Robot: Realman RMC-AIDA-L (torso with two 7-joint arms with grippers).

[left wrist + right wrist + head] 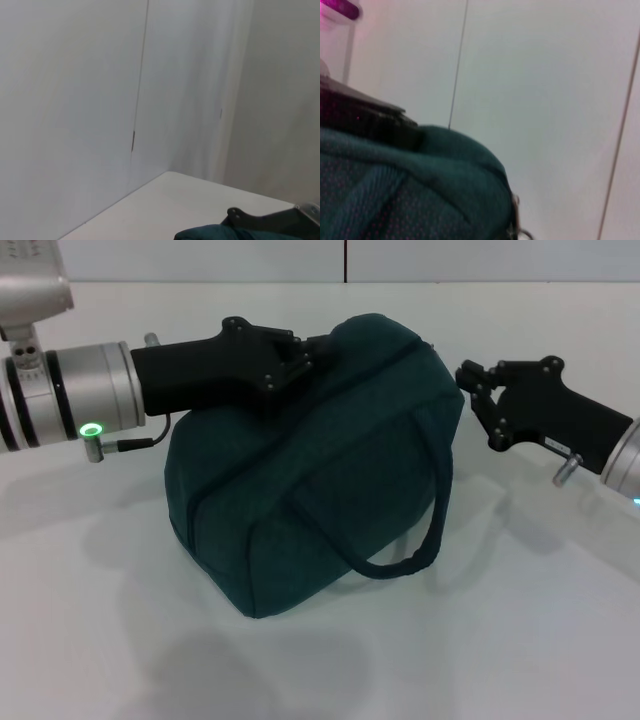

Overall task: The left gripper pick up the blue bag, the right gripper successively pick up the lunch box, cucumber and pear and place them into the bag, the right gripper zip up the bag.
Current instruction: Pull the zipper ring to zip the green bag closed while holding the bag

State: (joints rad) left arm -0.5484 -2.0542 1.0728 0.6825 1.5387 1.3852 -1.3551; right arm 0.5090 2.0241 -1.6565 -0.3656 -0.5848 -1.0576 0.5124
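The blue bag (310,490) rests on the white table (90,620), its dark handle (400,560) drooping down the front side. A zipper seam runs along its top and looks drawn shut. My left gripper (305,352) reaches in from the left and is shut on the bag's upper edge, its tips pressed into the fabric. My right gripper (466,378) hovers just off the bag's right end, a small gap away. The right wrist view shows the bag (410,190) close up, with a metal zipper pull (515,231) at its end. Lunch box, cucumber and pear are out of view.
A white wall (400,260) with a vertical seam stands behind the table. The left wrist view shows the wall, a table corner (200,200) and a sliver of the bag (210,233).
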